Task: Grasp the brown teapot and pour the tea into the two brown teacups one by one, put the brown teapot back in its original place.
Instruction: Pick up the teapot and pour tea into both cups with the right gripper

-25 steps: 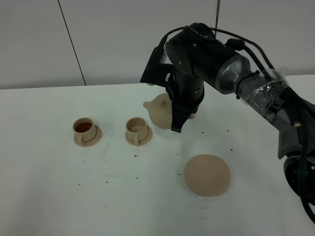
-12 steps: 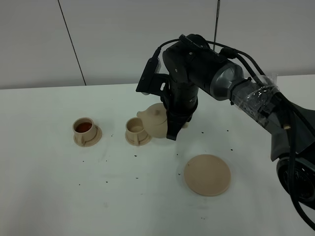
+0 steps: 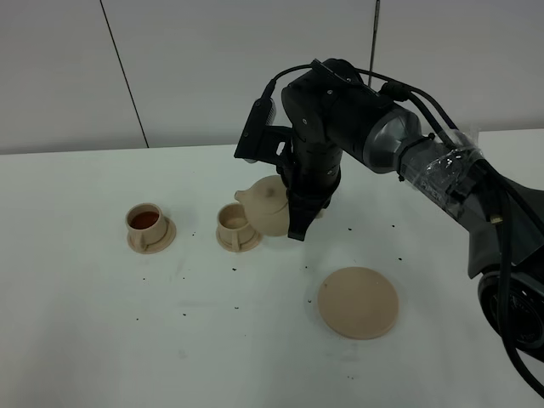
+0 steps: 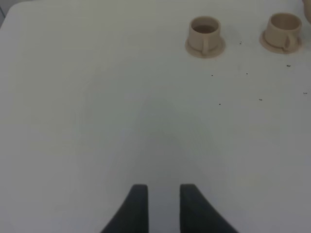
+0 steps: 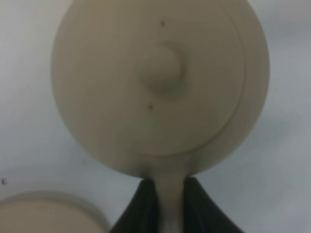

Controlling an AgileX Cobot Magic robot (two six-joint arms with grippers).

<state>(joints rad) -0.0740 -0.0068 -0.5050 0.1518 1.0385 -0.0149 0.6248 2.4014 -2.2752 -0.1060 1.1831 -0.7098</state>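
The brown teapot (image 3: 265, 204) hangs just above the table, its spout pointing left, right beside the nearer brown teacup (image 3: 235, 223). My right gripper (image 3: 302, 214) is shut on the teapot's loop handle. In the right wrist view the teapot's lid (image 5: 160, 82) fills the frame, and the handle sits between the fingers of the right gripper (image 5: 170, 206). The farther teacup (image 3: 145, 223) holds reddish tea. The flat round saucer (image 3: 359, 302) lies bare at the front right. Away from both cups (image 4: 204, 34) (image 4: 284, 30), my left gripper (image 4: 159, 206) hovers slightly open, holding nothing.
Small dark specks are scattered over the white table (image 3: 255, 340). The right arm (image 3: 442, 170) stretches in from the right edge, above the table behind the saucer. A pale wall stands behind the table.
The right gripper has carried the teapot left, from behind the saucer area up to the nearer teacup. The left gripper has not moved.
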